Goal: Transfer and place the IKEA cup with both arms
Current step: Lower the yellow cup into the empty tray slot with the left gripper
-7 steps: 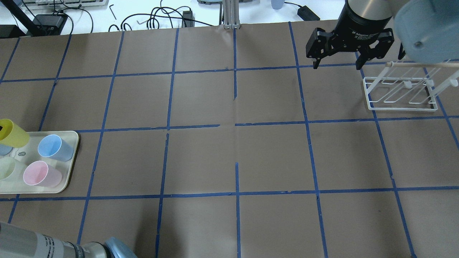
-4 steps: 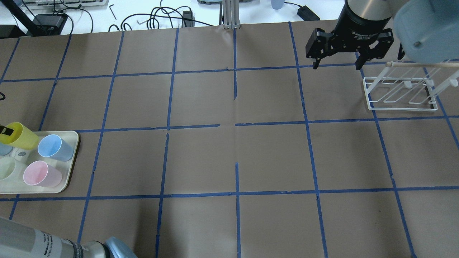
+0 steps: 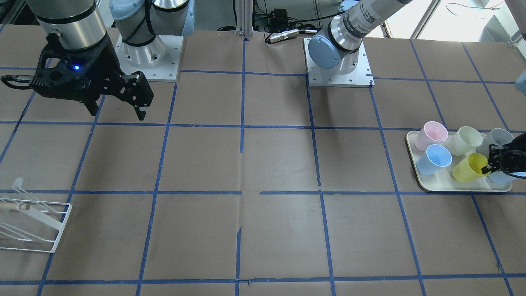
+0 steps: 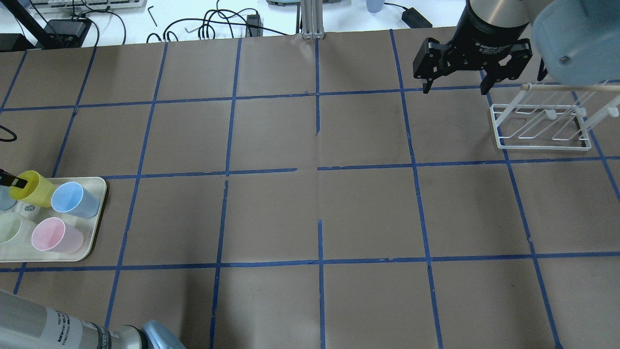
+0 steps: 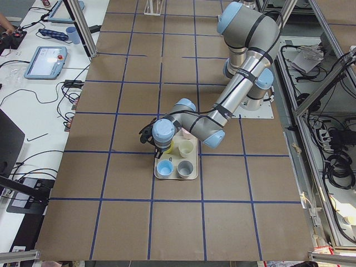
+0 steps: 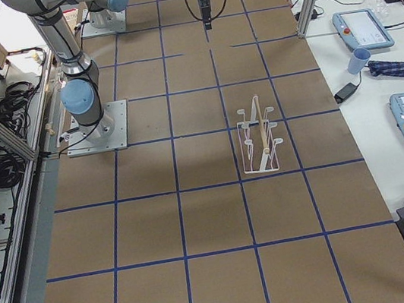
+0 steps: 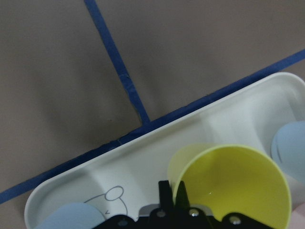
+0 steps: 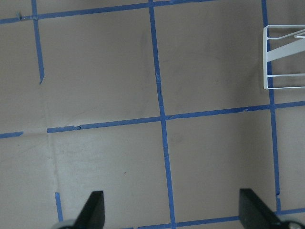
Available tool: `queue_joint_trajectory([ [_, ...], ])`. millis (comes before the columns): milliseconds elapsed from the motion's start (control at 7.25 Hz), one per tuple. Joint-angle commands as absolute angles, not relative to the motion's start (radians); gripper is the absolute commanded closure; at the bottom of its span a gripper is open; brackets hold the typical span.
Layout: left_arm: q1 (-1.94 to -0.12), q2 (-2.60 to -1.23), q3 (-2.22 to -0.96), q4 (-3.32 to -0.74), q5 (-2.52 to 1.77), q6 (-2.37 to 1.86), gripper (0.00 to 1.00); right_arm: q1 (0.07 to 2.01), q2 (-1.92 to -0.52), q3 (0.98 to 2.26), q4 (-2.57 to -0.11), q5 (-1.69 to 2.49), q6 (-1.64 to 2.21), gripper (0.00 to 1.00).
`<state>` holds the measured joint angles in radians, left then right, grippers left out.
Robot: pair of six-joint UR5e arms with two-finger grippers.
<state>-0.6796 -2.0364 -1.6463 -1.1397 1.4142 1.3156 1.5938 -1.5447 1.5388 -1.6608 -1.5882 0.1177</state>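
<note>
Left gripper (image 7: 172, 191) jaws clamp the rim wall of the yellow IKEA cup (image 7: 228, 186), tilted over the tray (image 7: 190, 129) beside a light blue cup (image 4: 72, 199). Right gripper (image 4: 454, 88), lettered "2F Adaptive", hangs empty with jaws wide, near the white rack (image 4: 542, 138)

Robotics lab for sure: brown-papered table (image 4: 271, 140) with blue tape grid (image 4: 232, 99), teach pendants (image 6: 363, 28) and tangled cables (image 4: 213, 23) on the bench (image 4: 348, 18) along its far edge.

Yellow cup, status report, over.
Left end effector shut on rim of yellow cup. Cup tilted over the tray, blue cup close beside. Right end effector open, empty, near the rack.
</note>
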Motion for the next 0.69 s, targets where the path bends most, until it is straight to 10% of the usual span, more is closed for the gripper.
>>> queue_joint_trajectory([
  [0, -0.680, -2.034, -1.666, -1.138, 1.417, 1.316, 0.91, 1.594, -1.545, 1.537, -1.661, -1.588, 0.120, 0.00],
  [138, -0.678, -2.034, -1.666, -1.138, 1.414, 1.316, 0.25, 1.594, -1.545, 1.537, -1.661, -1.588, 0.120, 0.00],
  [552, -0.676, -2.036, -1.660, -1.140, 1.425, 1.316, 0.19, 1.594, -1.545, 1.537, -1.660, -1.588, 0.120, 0.00],
])
